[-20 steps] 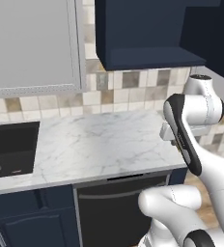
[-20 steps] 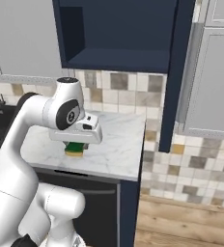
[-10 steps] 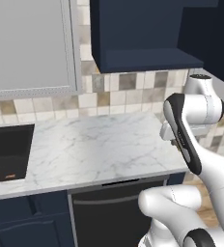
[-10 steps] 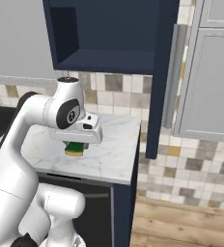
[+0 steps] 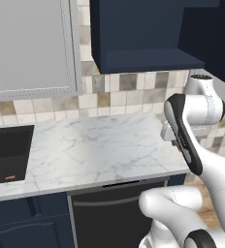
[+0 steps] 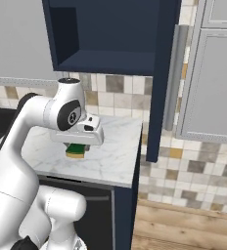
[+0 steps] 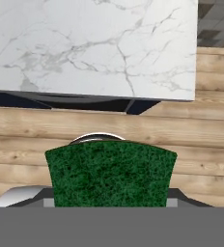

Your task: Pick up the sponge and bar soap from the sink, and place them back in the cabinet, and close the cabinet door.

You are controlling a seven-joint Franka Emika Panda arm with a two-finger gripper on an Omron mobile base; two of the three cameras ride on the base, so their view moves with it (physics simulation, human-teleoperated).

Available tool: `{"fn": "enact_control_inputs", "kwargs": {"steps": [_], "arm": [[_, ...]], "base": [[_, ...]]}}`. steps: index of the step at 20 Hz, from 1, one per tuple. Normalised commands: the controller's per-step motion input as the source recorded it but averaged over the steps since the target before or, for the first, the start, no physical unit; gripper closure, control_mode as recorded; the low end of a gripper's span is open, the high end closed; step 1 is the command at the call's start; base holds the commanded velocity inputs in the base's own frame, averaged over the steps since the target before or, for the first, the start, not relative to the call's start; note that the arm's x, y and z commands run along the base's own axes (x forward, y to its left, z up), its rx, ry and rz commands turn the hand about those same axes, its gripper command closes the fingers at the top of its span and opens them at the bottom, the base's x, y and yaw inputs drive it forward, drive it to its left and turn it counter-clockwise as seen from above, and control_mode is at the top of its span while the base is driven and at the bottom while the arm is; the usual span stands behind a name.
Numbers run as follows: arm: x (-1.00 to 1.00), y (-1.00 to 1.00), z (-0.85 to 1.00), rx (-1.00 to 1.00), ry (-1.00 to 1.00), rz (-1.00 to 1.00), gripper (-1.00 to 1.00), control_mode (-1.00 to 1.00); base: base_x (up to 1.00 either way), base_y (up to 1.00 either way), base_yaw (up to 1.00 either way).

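Note:
My gripper [image 6: 77, 145] is shut on the sponge [image 6: 76, 152], green over yellow, which hangs over the floor in front of the marble counter's right end. In the hand view the sponge's green face [image 7: 110, 173] covers the fingertips. Above it the navy cabinet [image 6: 110, 34] stands open and bare inside, its cabinet door [image 6: 162, 73] swung out to the right with a silver bar handle [image 6: 176, 78]. Far to the left lies the black sink [image 5: 8, 145], with the small orange bar soap [image 5: 8, 178] on its floor. In the left base view my own arm hides the hand.
The marble counter [image 5: 95, 145] runs from the sink to the cabinet door's edge. Light grey wall cabinets hang at the left [image 5: 32, 43] and right [image 6: 213, 73]. A dark dishwasher front [image 5: 119, 208] sits under the counter, and wooden floor [image 6: 184, 224] lies to its right.
Both base views have slid rightward along the counter, so the sink has drifted to the left edge and the open cabinet sits nearer the middle. The arm's pose and its grip on the sponge are unchanged.

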Motion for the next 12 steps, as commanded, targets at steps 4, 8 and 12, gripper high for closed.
{"fn": "enact_control_inputs", "kwargs": {"steps": [4, 8, 12], "arm": [[0.0, 0.0, 0.0, 0.0, 0.0, 0.0, 1.0, 1.0], [0.0, 0.0, 0.0, 0.0, 0.0, 0.0, 1.0, 1.0], [0.03, 0.0, 0.0, 0.0, 0.0, 0.0, 1.0, -1.0]], "base": [[0.08, 0.0, 0.0], [0.11, 0.0, 0.0], [0.0, 0.0, 0.0]]}}
